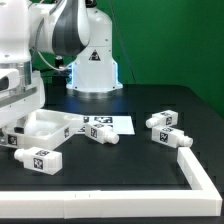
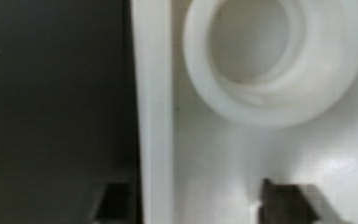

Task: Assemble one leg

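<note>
Two dark fingertips [image 2: 288, 203] of the gripper [image 2: 202, 205] stand parted over a large white square plastic panel [image 2: 291, 150], one on either side of its raised rim [image 2: 149, 100] — spread wide, clasping nothing. Just beyond the fingers the panel's round corner socket [image 2: 247, 45] shows as a smooth, pale grey hollow with a thick rounded lip. Its far side is cut off at the picture's edge, and the whole wrist view is soft and blurred. On the outer finger's side of the rim lies the matte black tabletop [image 2: 51, 100].

In the exterior view the fingers show below the bulky white arm [image 1: 20, 80], which hangs over the panel [image 1: 50, 122]. Nearest the fingers, a stubby white plastic leg with black-and-white square tags [image 1: 37, 158] lies on its side just beside the panel. A second leg [image 1: 100, 135] lies a little farther from the fingers, by the marker board [image 1: 115, 122]. A third leg [image 1: 160, 120] and a fourth leg [image 1: 178, 140] rest well apart from the fingers, close together near a white L-shaped fence [image 1: 195, 172] — all four loose on the table, none between the fingers. Farthest off stands the arm's white base [image 1: 95, 68], edged with blue light.
</note>
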Robot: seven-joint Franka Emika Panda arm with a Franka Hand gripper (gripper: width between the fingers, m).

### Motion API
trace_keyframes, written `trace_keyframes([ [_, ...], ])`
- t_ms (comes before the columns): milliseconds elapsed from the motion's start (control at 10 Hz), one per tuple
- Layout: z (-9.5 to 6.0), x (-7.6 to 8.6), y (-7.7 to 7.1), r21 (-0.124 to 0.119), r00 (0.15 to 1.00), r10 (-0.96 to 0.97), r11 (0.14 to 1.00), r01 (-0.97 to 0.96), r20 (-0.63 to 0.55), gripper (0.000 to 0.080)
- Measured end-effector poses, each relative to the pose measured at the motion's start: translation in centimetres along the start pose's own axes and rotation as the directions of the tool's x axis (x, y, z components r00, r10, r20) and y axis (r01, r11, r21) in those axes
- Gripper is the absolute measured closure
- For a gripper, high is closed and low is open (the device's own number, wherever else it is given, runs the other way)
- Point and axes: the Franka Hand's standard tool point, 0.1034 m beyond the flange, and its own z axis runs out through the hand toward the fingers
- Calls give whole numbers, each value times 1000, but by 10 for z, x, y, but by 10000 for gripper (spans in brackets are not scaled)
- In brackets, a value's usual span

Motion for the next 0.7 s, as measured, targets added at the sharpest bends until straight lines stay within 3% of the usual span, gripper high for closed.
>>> trace_keyframes([
  [100,0,0,0,0,1000,0,1000,0,0,597],
  [200,0,0,0,0,1000,0,1000,0,0,732],
  [300,-1,0,0,-1,1000,1,1000,-1,0,747],
  [500,-27,4,1,23,992,128,991,-128,5,747],
  [600,-41,12,3,24,985,170,985,-170,5,747],
  [700,-53,24,3,43,967,255,966,-255,15,747],
])
